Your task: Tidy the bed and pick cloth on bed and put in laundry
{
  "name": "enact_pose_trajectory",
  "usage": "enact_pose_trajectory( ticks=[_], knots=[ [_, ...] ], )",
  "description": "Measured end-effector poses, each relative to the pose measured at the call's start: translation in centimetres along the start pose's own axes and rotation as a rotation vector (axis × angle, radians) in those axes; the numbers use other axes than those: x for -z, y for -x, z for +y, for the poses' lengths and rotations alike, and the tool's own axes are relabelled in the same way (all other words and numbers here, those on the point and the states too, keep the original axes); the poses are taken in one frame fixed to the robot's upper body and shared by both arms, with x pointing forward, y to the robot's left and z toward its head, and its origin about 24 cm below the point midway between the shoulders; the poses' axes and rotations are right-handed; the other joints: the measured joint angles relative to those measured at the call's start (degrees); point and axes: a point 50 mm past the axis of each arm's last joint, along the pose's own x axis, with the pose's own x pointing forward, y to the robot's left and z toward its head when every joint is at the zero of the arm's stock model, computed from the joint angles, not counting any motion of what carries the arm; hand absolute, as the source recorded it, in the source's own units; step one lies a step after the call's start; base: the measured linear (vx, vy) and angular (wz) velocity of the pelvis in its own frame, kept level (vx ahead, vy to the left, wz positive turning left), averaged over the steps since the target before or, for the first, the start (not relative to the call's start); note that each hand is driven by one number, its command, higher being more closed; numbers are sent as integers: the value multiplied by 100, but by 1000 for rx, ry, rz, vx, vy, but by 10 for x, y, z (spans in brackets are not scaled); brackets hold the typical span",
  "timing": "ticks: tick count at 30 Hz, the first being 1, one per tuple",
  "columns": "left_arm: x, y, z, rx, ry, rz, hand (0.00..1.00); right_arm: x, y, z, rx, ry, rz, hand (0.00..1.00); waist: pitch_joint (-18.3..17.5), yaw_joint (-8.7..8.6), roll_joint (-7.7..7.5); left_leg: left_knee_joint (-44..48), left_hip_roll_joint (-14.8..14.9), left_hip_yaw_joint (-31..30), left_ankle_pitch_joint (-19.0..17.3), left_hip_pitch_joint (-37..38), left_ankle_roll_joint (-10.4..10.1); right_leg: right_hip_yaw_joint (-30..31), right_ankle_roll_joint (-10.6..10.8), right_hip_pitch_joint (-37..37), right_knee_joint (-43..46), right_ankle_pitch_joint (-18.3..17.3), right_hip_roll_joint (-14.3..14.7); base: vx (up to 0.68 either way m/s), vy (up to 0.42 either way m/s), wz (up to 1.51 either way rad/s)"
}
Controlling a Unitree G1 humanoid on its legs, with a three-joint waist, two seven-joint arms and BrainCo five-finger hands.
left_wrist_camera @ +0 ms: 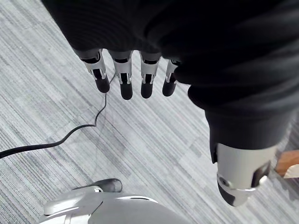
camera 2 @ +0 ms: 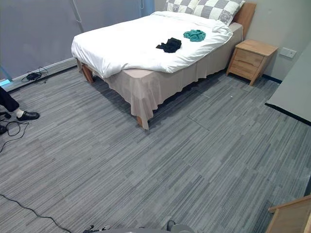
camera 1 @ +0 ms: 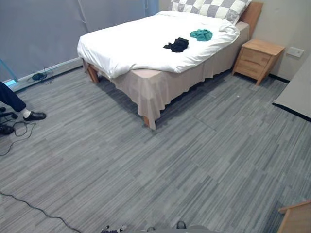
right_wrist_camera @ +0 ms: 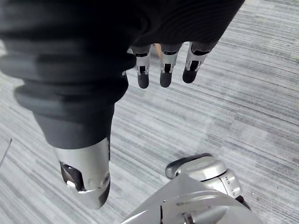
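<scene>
Black cloth (camera 1: 176, 45): crumpled heap on white duvet of bed (camera 1: 131, 41), mid-mattress, long axis roughly side-to-side in the head view.
Teal cloth (camera 1: 201, 34): compact bunch, just beyond black one, toward checked pillow (camera 1: 214, 7); the two lie apart.
Wooden nightstand (camera 1: 257, 58) beside headboard end.
Left hand (left_wrist_camera: 126, 77): fingers straight, empty, over grey floor (camera 1: 194, 160).
Right hand (right_wrist_camera: 166, 70): same, relaxed, empty.
Person's shoe (camera 1: 34, 116) at far left.

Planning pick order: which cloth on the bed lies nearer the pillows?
The teal cloth; the black cloth lies further toward the foot of the bed.
</scene>
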Motion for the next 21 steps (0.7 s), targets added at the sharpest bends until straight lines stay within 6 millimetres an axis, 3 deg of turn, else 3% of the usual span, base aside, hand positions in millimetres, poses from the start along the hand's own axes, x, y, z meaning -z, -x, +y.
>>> enact_pose_trajectory(
  ticks=[9, 14, 21],
  knots=[
    [-10, -3, 6, -29, -21, -22, 0, -9, -1, 11, -23, -8, -14, 0, 242, -9, -82, -98, 21, 59, 91, 253, 94, -22, -61, 367, -428, 95, 49, 110, 5, -1],
    [-11, -3, 5, -30, -21, -19, 0, -10, -2, 10, -18, -26, -10, 0, 259, -5, -62, -118, 29, 64, 80, 347, 78, -92, 71, 470, -439, 17, 46, 19, -8, 1],
    [-13, -4, 5, -30, -21, -24, 0, -14, -2, 12, -23, -22, -19, 0, 345, -3, -61, -131, 61, 125, 73, 351, 68, -87, 72, 487, -446, 16, 66, -41, -19, 0]
  ],
)
